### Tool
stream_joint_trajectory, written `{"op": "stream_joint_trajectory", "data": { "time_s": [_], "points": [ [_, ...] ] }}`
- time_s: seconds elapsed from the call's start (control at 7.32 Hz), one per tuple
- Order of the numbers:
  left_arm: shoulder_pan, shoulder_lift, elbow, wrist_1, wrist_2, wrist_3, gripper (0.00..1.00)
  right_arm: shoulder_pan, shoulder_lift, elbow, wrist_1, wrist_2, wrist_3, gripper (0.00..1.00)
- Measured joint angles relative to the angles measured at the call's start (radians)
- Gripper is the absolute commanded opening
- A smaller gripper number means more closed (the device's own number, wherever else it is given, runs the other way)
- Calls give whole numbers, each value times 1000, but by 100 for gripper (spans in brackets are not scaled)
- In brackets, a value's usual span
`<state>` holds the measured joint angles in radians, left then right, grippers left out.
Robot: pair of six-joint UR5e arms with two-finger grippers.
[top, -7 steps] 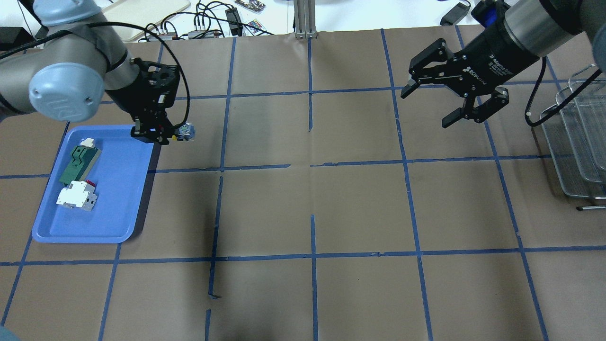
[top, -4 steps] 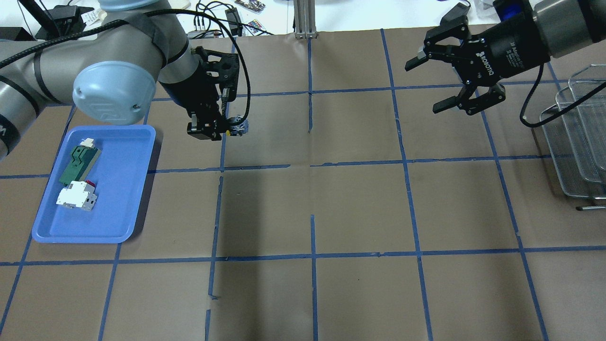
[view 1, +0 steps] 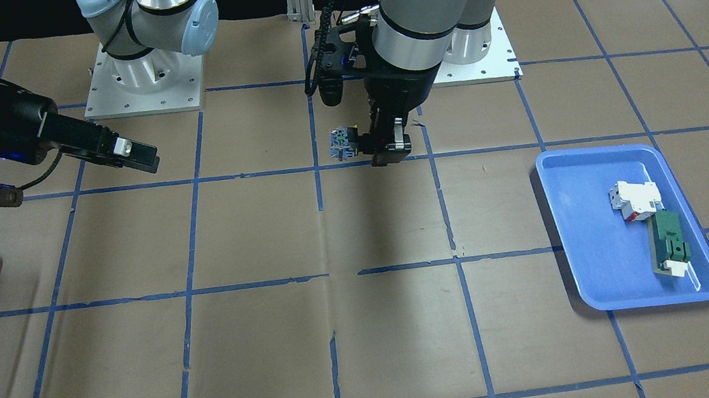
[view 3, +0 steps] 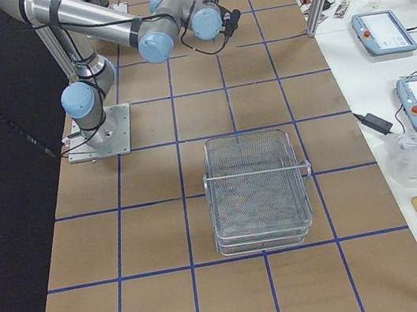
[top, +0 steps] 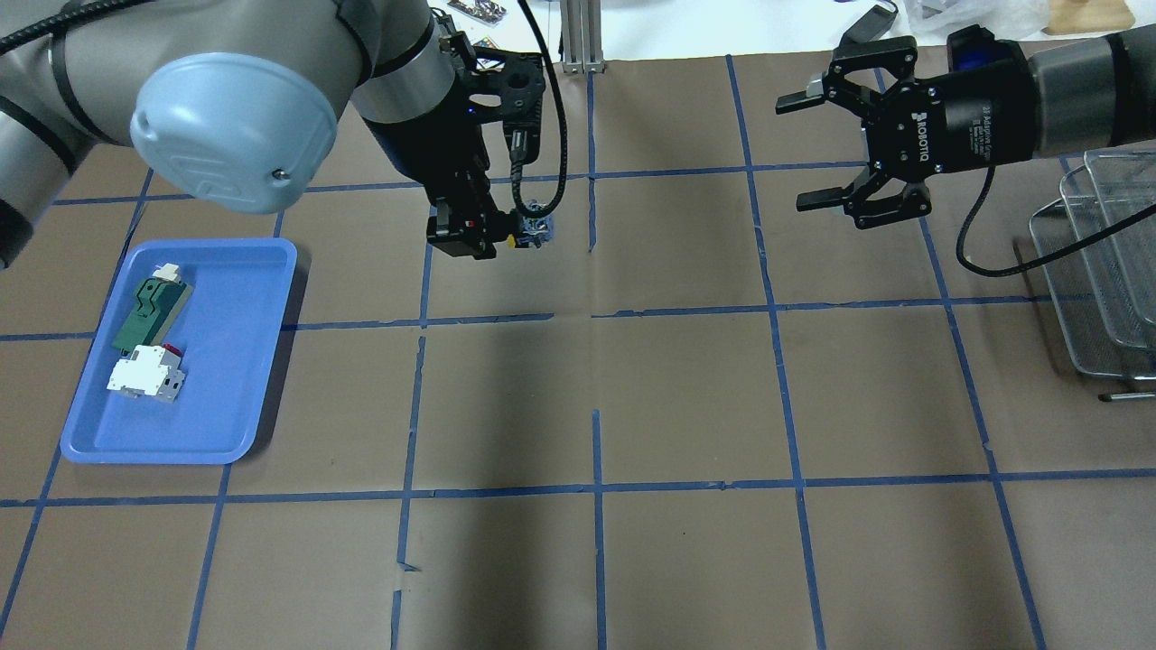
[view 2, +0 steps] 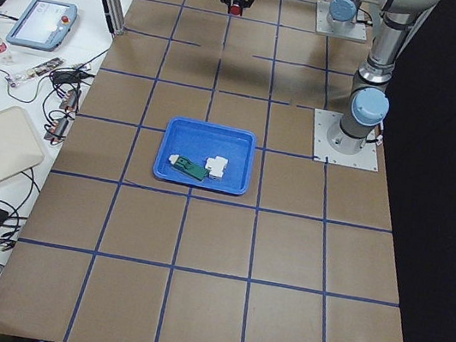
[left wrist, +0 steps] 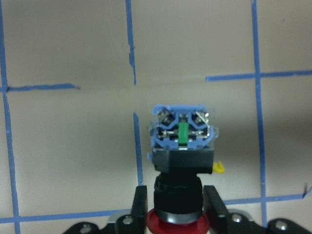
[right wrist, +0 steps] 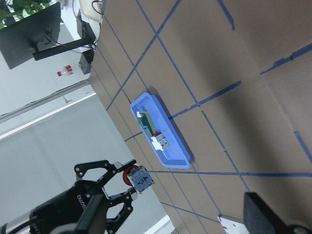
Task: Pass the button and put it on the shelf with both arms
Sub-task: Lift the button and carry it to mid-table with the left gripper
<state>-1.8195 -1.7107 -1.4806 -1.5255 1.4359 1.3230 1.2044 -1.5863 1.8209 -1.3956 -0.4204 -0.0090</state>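
Note:
My left gripper [top: 495, 236] is shut on the button [top: 535, 230] and holds it above the table, left of centre. The button's blue-white rear block points toward my right arm. In the left wrist view the fingers [left wrist: 140, 204] clamp the black body of the button [left wrist: 181, 141] just above its red cap. The button also shows in the front view [view 1: 342, 144]. My right gripper [top: 800, 151] is open and empty, hovering at the back right with its jaws facing the button. The wire-mesh shelf [top: 1102, 271] stands at the table's right edge.
A blue tray [top: 226, 379] at the left holds a green flat part [top: 152, 307] and a white block with red marks [top: 144, 372]. Blue tape lines grid the brown table cover. Cables and devices lie beyond the far edge.
My left arm has carried the button to the right, from the tray's corner toward the table's middle. My right gripper has moved back and turned its open jaws to the left.

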Motion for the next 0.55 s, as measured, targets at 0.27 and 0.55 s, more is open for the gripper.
{"op": "stream_joint_trajectory", "data": {
  "time_s": [0.27, 0.55],
  "points": [
    [-40, 12, 10, -3, -14, -57, 0, -1, -1, 38, 0, 103, -27, 100],
    [-49, 17, 12, -2, -36, -76, 0, -2, -5, 92, 0, 127, -118, 100]
  ]
}}
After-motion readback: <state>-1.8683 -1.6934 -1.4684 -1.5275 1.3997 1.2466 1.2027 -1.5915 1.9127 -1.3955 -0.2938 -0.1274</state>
